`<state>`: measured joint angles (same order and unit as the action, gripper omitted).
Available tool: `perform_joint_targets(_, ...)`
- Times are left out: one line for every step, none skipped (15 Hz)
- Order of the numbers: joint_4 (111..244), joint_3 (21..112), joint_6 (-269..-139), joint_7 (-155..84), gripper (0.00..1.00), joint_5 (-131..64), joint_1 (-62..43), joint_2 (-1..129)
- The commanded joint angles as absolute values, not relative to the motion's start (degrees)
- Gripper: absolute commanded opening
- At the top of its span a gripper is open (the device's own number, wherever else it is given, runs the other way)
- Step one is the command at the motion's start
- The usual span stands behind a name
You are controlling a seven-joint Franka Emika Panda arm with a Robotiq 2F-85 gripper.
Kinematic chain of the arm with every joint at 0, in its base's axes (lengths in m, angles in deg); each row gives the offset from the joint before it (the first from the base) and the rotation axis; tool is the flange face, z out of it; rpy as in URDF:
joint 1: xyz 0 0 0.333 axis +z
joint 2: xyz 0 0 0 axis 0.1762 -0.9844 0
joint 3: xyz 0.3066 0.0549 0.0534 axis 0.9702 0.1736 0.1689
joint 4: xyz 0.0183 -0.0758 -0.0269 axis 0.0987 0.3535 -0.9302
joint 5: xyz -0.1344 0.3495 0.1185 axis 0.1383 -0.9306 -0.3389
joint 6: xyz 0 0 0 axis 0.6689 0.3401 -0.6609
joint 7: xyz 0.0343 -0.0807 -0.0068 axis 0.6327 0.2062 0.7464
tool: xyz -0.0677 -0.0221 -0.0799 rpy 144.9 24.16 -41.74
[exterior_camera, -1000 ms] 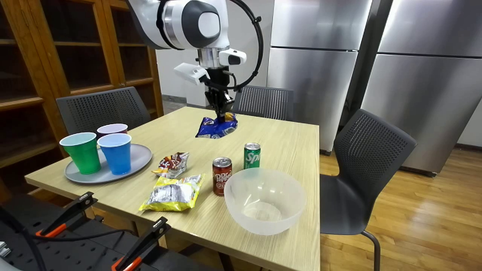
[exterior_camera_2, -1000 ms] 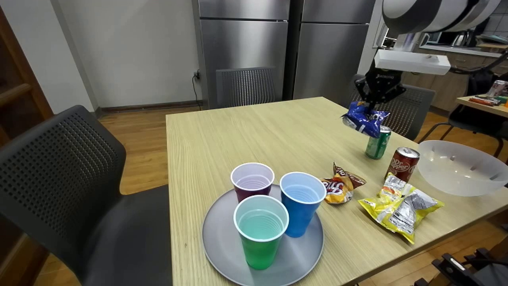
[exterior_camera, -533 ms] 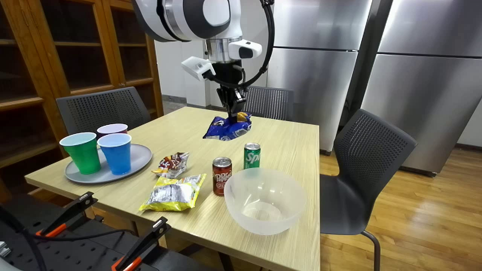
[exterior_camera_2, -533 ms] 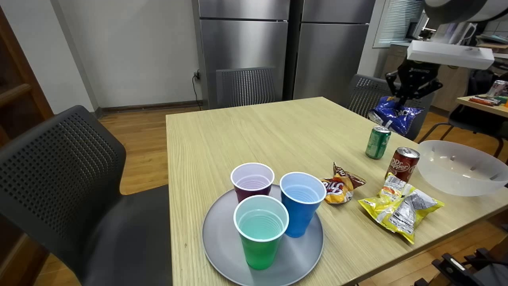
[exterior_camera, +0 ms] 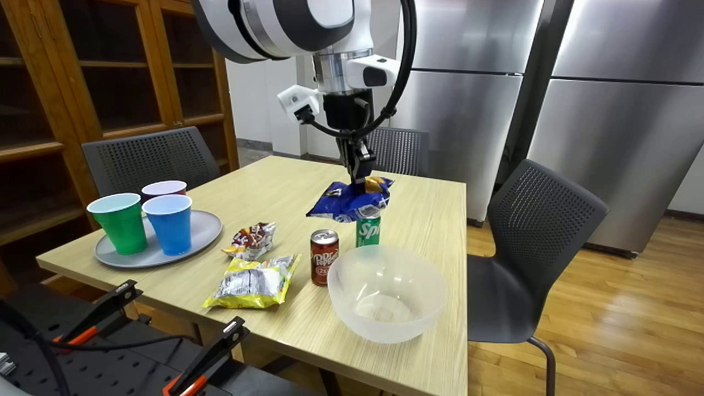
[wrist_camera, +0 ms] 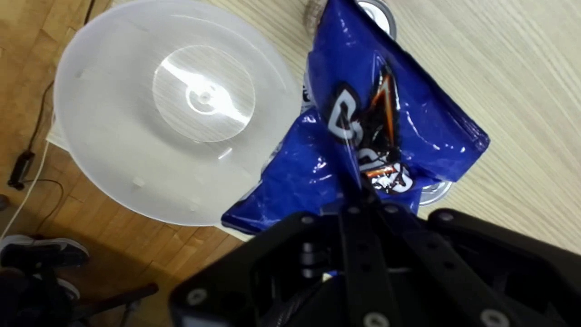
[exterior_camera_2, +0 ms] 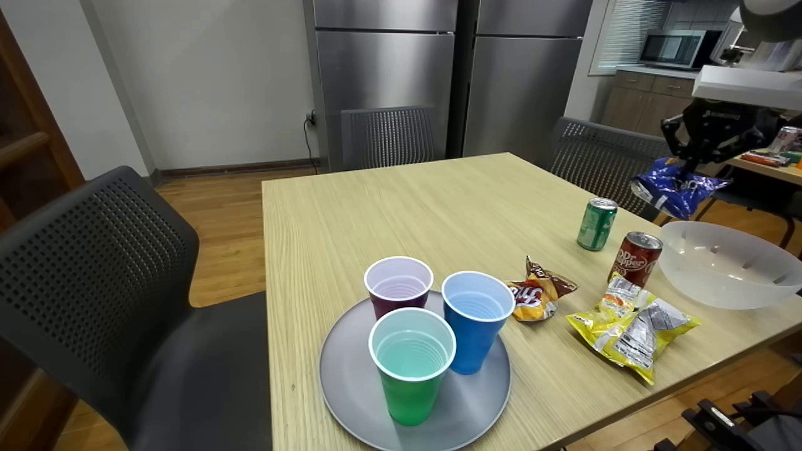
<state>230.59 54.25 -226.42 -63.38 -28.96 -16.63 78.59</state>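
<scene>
Blue glossy foil snack bag [exterior_camera_2: 671,193] is in mid-air, hung from the black two-finger robot gripper [wrist_camera: 367,202]. Fingers are together except for the film between them: clamped on a raised fold near mid-bag, one wing flaring either side in the wrist view. Probably pinched there because a soft pack has no stiff edge, and a central fold leaves it roughly balanced.

Clock calls from the bag, in an exterior view: frosted translucent plastic bowl [exterior_camera_2: 720,291] at 5, lower than the bag, mouth up, seated on a flat base. Brown-red aluminium soda can [exterior_camera_2: 636,260] at 7, upright, just beside the bowl; can't tell if they touch. Green aluminium soda can [exterior_camera_2: 596,224] at 8, upright. Bag likely held high for clearance over rim and cans.

Further out: yellow foil snack bag [exterior_camera_2: 630,332] between 6 and 7, lying flat, label panel up. Orange-brown foil snack bag [exterior_camera_2: 532,300] at 8, crumpled. Matte grey round plate [exterior_camera_2: 479,410] also at 8, under the green plastic cup [exterior_camera_2: 413,398], blue plastic cup [exterior_camera_2: 473,338] and purple plastic cup [exterior_camera_2: 399,285]. Cups crowd tight, presumably so all three fit upright. All rest on the pale wood-grain table [exterior_camera_2: 376,213].
</scene>
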Motion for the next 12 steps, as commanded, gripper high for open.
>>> perform_joint_targets(233.8, 53.9, -226.7, -69.4, 0.00, -24.1, -19.9, 81.1)
perform_joint_targets(233.9, 53.6, -226.5, -70.1, 0.00, -23.7, -20.7, 80.6)
perform_joint_targets(234.0, 53.3, -226.3, -71.2, 0.00, -23.1, -21.2, 80.3)
perform_joint_targets(233.9, 53.1, -226.2, -72.0, 0.00, -23.0, -21.8, 79.6)
perform_joint_targets(233.9, 52.9, -226.0, -72.7, 0.00, -23.0, -22.2, 79.3)
perform_joint_targets(233.7, 52.7, -226.0, -73.3, 0.00, -23.3, -22.6, 78.4)
perform_joint_targets(233.4, 52.6, -225.8, -73.7, 0.00, -23.9, -22.8, 77.7)
perform_joint_targets(232.8, 52.3, -225.8, -74.3, 0.00, -24.2, -23.0, 76.6)
perform_joint_targets(232.5, 52.0, -225.6, -74.9, 0.00, -24.4, -23.1, 75.8)
perform_joint_targets(232.1, 51.7, -225.4, -75.1, 0.00, -25.1, -23.1, 74.8)
perform_joint_targets(231.8, 51.4, -225.2, -75.5, 0.00, -25.6, -23.1, 74.0)
perform_joint_targets(231.3, 51.1, -225.1, -75.8, 0.00, -26.1, -23.0, 72.9)
